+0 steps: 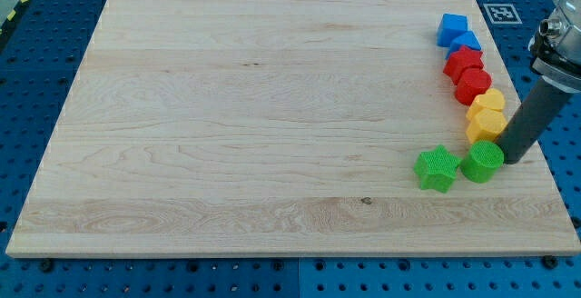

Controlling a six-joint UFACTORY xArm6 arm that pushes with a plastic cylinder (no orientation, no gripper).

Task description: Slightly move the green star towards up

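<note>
Rod, no jaws, holds nothing; my tip (512, 160) just right of green cylinder (482, 162). Green star (437, 168): one. Blue blocks (452, 29): two. Red blocks (464, 63): two. Yellow blocks (487, 104): two. Wooden board (254, 107): one.

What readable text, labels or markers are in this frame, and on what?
No words, brands or numbers can be read anywhere.
Only sign: a black-and-white square fiducial marker on the blue perforated base beyond the wooden board, the view's top right; it carries a pattern, no text.
The coloured blocks and my tip bear no markings.

Pale wood-grain board (254, 116), matt ridged green star (437, 168)
</note>
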